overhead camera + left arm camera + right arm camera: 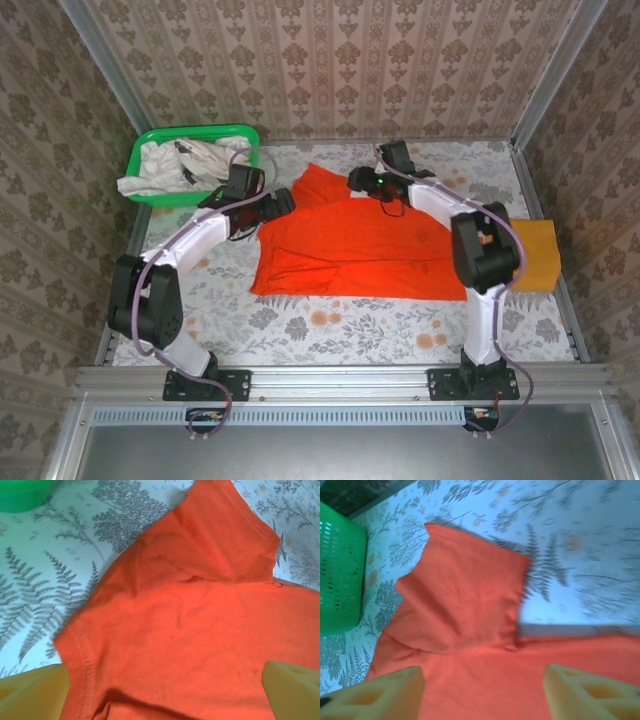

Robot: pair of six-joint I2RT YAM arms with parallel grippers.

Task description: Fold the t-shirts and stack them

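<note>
Left wrist view: the left gripper holds its yellow fingers wide apart over the orange-red t-shirt, which lies spread on the floral table. The right gripper is likewise parted above the shirt near a sleeve. Off-white t-shirts lie in the green basket.

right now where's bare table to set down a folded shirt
The widest free patch is the near strip of table between the orange shirt's hem and the front rail. A smaller one lies in the far right corner. Crowded: the centre under that shirt, the far left by the green basket, the right edge with the yellow shirt.
</note>
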